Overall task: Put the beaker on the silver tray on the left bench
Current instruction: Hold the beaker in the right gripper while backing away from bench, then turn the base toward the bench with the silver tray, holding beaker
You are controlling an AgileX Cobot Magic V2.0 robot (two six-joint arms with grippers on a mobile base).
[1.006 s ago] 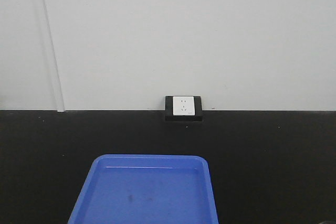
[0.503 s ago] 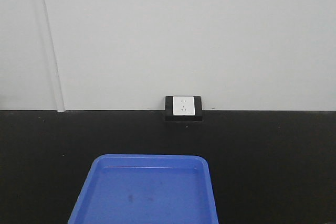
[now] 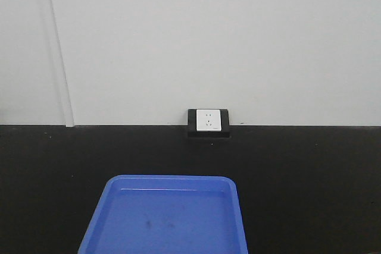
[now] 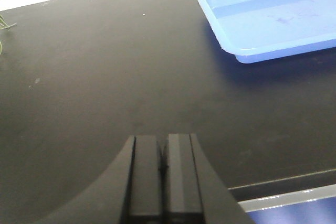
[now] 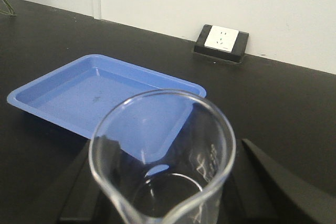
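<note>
Left wrist view: a thin green wisp [image 4: 4, 24] is noted at the 10 o'clock edge; what it is cannot be told. The black bench top [image 4: 94, 77] fills most of the field. The left gripper [image 4: 163, 148] is seen at 6 o'clock, its two dark fingers [image 4: 146, 177] pressed flat together with nothing between them, above bare bench. A blue tray [image 4: 273, 54] lies flat on the bench at 1 o'clock, well apart from the gripper. A bright blue strip [image 4: 286, 209] is seen at 5 o'clock beyond the bench edge; it could not be identified.

Front view: the blue tray is recorded at 6 o'clock, cut by the lower edge. A wall socket [image 3: 208, 121] sits at the join of bench and white wall [image 3: 208, 40], toward 12 o'clock from the tray.

Right wrist view: the blue tray is seen at 9 o'clock and the socket at 1 o'clock against the wall. The beaker [image 5: 160, 145], clear and colourless, is held upright at 6 o'clock, in the foreground. It is clasped by the right gripper [image 5: 168, 192], one dark finger [image 5: 268, 182] against each side of the glass. The pouring spout is turned toward 6 o'clock. Faint graduation marks show on the far wall. Whether the base touches the bench cannot be told.
</note>
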